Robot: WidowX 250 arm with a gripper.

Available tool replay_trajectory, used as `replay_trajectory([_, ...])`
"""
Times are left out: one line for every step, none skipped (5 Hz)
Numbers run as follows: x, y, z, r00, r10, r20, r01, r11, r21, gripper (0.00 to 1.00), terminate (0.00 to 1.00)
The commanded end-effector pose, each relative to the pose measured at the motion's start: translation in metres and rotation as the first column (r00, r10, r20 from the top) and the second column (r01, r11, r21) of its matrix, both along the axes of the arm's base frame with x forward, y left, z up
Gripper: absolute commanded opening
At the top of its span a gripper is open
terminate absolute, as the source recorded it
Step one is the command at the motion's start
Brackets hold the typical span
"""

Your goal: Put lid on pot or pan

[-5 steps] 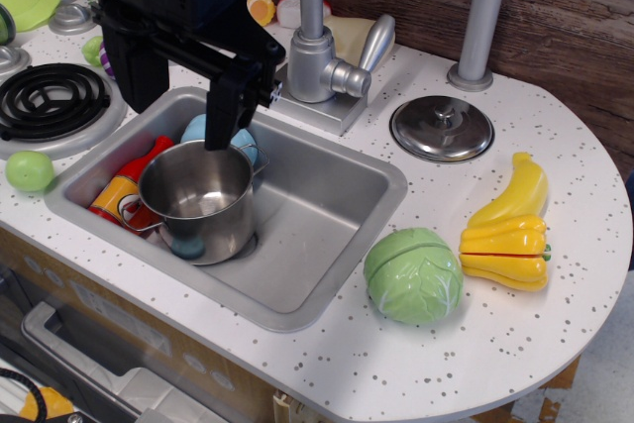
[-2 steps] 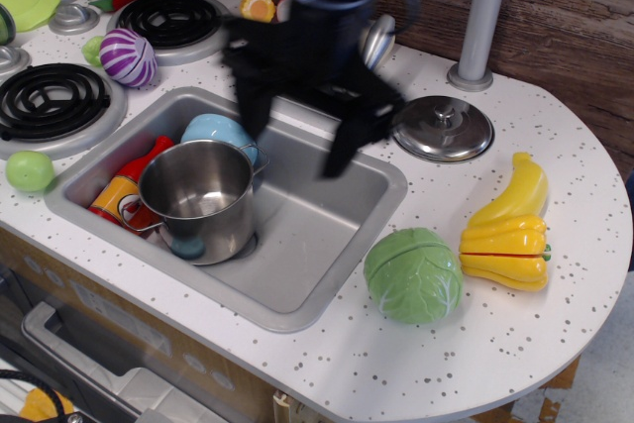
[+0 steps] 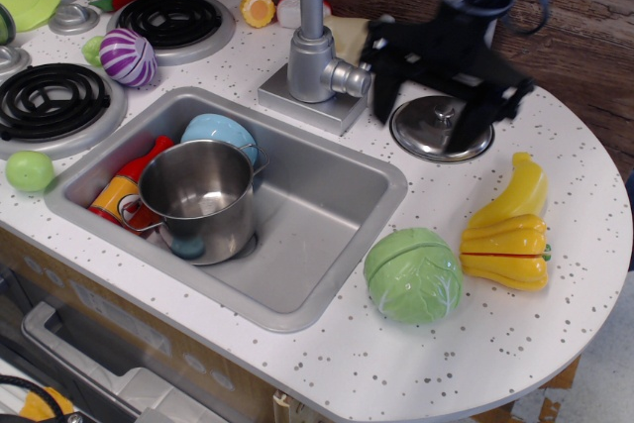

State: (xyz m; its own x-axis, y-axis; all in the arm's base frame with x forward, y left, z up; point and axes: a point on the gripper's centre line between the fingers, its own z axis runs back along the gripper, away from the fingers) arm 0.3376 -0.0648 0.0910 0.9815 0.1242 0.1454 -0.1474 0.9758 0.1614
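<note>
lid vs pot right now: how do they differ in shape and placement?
Shape: the round, slightly domed silver metal lid is low and shallow; the cylindrical shiny steel pot is tall and open-topped.
Placement: the lid lies on the white speckled counter right of the faucet; the pot stands upright in the sink.
The black gripper straddles the lid; nothing is over the pot.
Both are shiny metal.
</note>
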Motion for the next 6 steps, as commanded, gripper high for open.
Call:
replay_trajectory([0.054,0.001,0.01,0.998,-0.027,0.058,0.028,0.999,-0.032,1.0,0.0])
replay_trajectory([0.074,0.004,-0.001,0.997,-0.006,0.071,0.01,0.998,-0.06,1.0,0.0])
replay_trajectory([0.089,0.017,-0.011,0.996,-0.079,0.051,0.082,0.995,-0.058,1.0,0.0])
replay_trajectory([0.097,0.026,-0.019,0.992,-0.117,0.056,0.12,0.991,-0.051,1.0,0.0])
replay_trajectory([0.103,0.03,-0.034,0.987,-0.138,0.079,0.144,0.987,-0.069,1.0,0.0])
replay_trajectory([0.105,0.031,-0.045,0.985,-0.144,0.096,0.153,0.984,-0.095,1.0,0.0])
